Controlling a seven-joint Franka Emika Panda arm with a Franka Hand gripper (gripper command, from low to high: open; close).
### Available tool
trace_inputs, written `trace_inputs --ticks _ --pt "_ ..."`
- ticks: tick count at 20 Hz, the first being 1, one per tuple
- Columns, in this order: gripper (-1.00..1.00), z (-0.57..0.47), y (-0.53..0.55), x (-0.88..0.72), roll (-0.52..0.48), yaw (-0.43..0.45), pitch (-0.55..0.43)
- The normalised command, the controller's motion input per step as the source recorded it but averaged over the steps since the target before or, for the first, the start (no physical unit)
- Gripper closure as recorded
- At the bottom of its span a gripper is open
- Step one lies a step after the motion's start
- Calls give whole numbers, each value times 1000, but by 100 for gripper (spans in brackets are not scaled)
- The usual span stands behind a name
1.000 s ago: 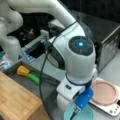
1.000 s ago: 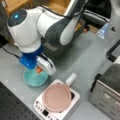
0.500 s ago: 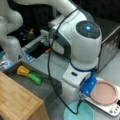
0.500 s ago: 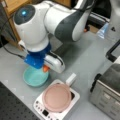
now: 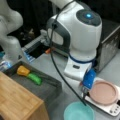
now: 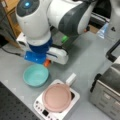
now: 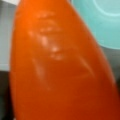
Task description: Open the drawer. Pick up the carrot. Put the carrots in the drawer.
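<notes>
Gripper (image 6: pixel 47 62): now raised, pinching the carrot (image 7: pixel 60 65), teal bowl (image 6: pixel 35 75) at its 7 o'clock.
Drawer (image 5: pixel 50 90): open; carrot not in.

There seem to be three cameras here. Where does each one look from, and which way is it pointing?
Front view: raised, angled down over the open drawer, yellow lump and green vegetable; the arm's white body fills its middle.
Front view: high, angled down on the teal bowl and pink plate; the arm fills its top, the carrot peeking beneath.
Wrist view: on the arm, facing down; the carrot fills it, no gripper visible.
Shared: bowl, plate, arm.
</notes>
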Motion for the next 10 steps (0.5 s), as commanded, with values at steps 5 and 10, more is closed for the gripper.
trace_inputs --ticks 5,10 --pt "100 228 -127 -259 -213 399 -17" --pt "100 -33 50 -175 -200 264 -113"
